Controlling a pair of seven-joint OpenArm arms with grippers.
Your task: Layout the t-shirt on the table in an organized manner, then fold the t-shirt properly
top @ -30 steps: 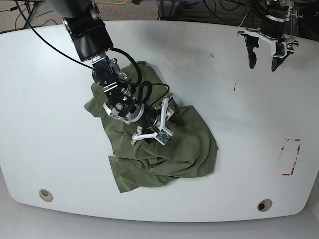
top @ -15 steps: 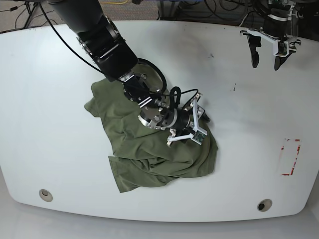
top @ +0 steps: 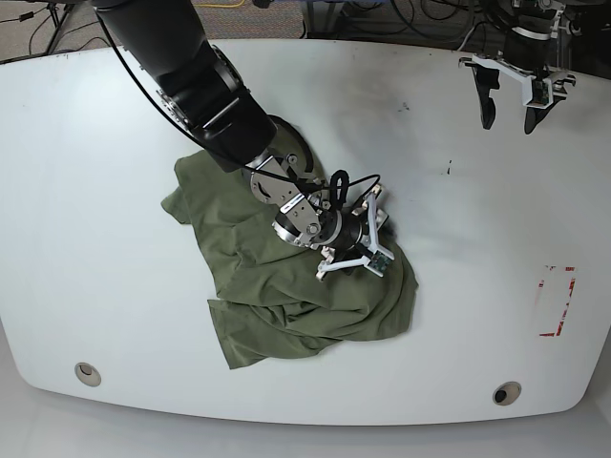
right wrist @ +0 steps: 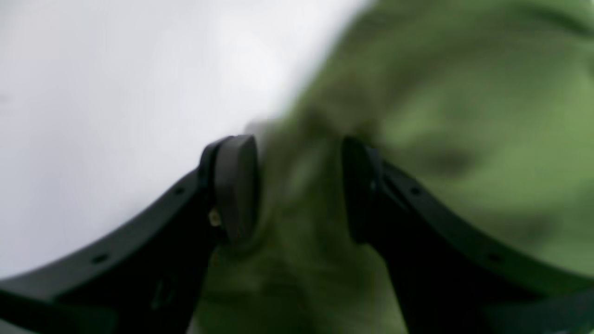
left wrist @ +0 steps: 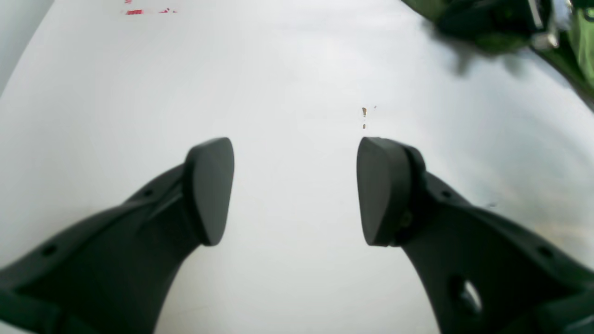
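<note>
The olive-green t-shirt [top: 277,296] lies crumpled on the white table [top: 115,286], left of centre. My right gripper [top: 380,246] is down at the shirt's right edge, lying low and pointing right. In the right wrist view the right gripper [right wrist: 299,185] is open, with a blurred ridge of t-shirt [right wrist: 464,116] between its fingers and bare table to the left. My left gripper [top: 509,119] hangs open over the far right of the table, holding nothing. In the left wrist view the left gripper [left wrist: 294,190] has only bare table [left wrist: 297,69] beneath it; the t-shirt [left wrist: 582,46] shows in the top right corner.
A red tape rectangle [top: 557,301] marks the table near the right edge, and the red tape [left wrist: 144,11] also shows in the left wrist view. Two metal grommets [top: 88,373] [top: 507,393] sit near the front edge. Small dark specks [top: 449,169] lie right of centre.
My right arm has swung its gripper rightward across the shirt, from the middle to the right edge. The left gripper has shifted slightly right and stays open.
</note>
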